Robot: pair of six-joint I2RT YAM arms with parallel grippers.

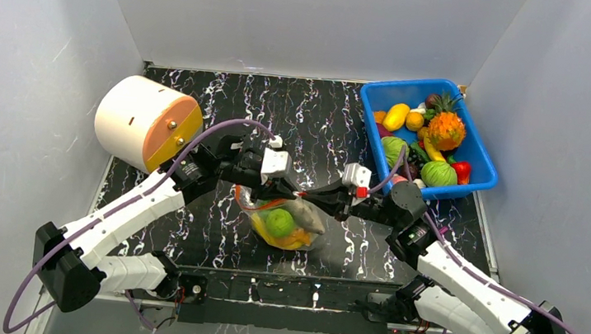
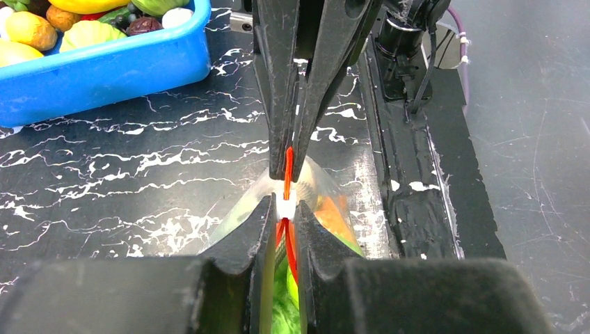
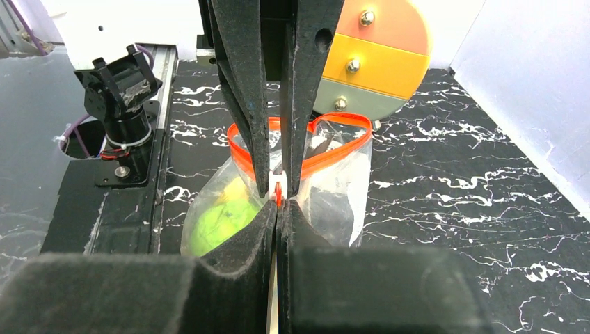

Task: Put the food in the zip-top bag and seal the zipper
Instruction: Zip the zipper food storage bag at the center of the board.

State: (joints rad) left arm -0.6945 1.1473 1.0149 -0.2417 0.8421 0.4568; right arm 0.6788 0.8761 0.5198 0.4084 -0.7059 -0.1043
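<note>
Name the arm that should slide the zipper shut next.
Left, probably. The left gripper and right gripper pinch the zipper at one spot, but the right wrist view shows the red strip gaping in a loop beyond the left gripper, on that arm's side. The right can anchor.

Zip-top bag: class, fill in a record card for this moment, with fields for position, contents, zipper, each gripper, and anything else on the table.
Position: zip-top bag on the table between the arms, mouth up
Contents: green food, a pale piece, some yellow
Zipper: zipper pinched at one spot; beyond it the mouth gapes in a loop
Left gripper: left gripper shut on the zipper
Right gripper: right gripper shut on it, tip to tip with the left
Elsewhere: blue bin of toy food; white-and-orange cylinder
</note>
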